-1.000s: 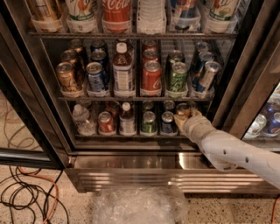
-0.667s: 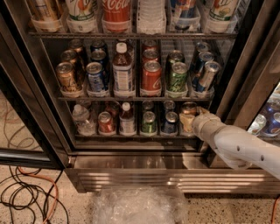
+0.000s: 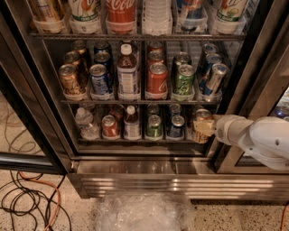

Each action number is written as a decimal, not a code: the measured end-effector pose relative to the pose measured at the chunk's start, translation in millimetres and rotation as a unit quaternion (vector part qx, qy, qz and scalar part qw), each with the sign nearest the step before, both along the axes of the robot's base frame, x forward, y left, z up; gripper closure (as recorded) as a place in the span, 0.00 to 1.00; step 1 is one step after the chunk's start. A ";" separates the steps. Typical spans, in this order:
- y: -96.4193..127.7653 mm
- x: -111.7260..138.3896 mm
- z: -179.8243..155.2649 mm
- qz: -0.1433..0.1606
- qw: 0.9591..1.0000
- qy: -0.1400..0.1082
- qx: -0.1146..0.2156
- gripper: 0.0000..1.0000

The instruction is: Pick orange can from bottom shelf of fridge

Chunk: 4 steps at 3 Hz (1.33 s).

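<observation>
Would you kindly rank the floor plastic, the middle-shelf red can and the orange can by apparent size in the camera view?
1. Floor plastic, largest, though farthest from the camera.
2. Red can.
3. Orange can, partly hidden by the gripper at its right, so this rank is unsure.

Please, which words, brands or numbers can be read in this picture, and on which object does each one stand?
"Coca-Cola": on the red bottle standing on the upper rack.
Labels of the other cans and bottles: too blurred to read.
The orange can, with the gripper at it, right end of the bottom shelf: nothing readable.
</observation>
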<state>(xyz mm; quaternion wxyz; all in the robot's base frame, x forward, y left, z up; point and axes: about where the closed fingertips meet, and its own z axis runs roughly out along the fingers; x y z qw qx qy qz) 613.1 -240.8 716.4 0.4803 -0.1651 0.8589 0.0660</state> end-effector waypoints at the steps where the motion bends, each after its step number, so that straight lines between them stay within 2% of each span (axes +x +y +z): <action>1: -8.2 -13.5 -9.1 0.012 1.000 0.027 0.007 1.00; 2: -8.2 -13.5 -9.1 0.012 1.000 0.027 0.007 1.00; 3: -1.3 -13.5 -6.1 0.031 0.999 0.031 0.007 1.00; 4: 15.7 -27.1 -3.3 0.079 0.995 0.055 0.022 1.00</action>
